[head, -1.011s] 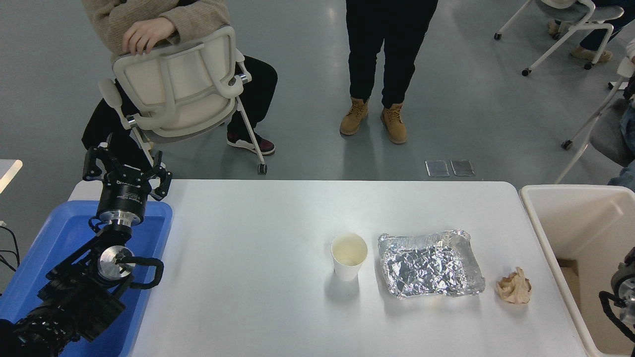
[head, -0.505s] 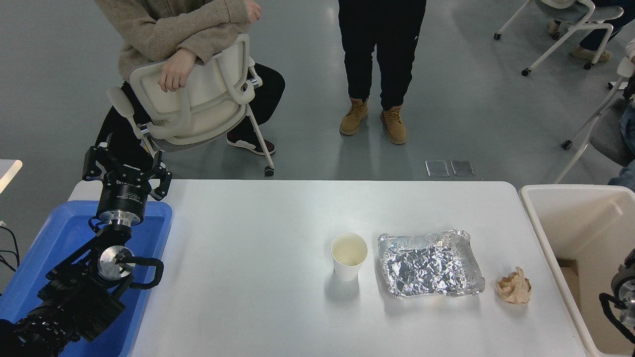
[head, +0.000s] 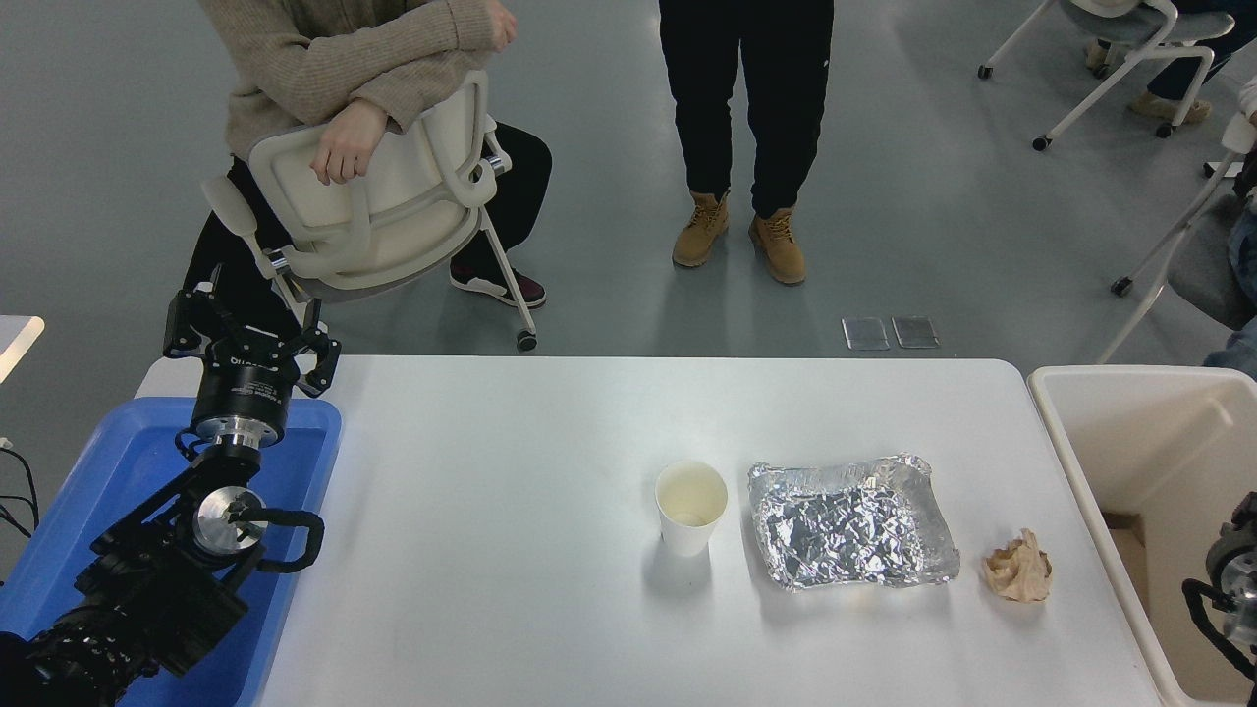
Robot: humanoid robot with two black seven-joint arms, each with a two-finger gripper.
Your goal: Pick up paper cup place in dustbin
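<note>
- One big white table [head: 511,462] fills most of the view, with all the small stuff sitting toward its right half.
- Next biggest is the dustbin [head: 1080,462], a cream-beige tub right off the table's right edge, open side up, deep smooth walls.
- Blue plastic tray [head: 108,462] sits at the table's left end, under the left arm.
- Left gripper [head: 250,334] is parked over the far end of that tray, fingers spread open, nothing in them.
- Only a small piece of the right arm [head: 1232,579] pokes in at the right edge, over the dustbin. The claw itself isn't in frame, so I can't tell how open it is or whether it's holding anything.
- Crumpled silver foil tray [head: 849,535] lies right of centre.
- Paper cup [head: 690,508] stands upright just left of the foil tray, close but not touching, cream inside showing, well apart from the dustbin.
- Crumpled tan paper ball [head: 1018,568] sits between the foil tray and the dustbin.
- At the far side, one person sits backwards on a white chair [head: 373,196] and another stands in tan boots [head: 738,233].
</note>
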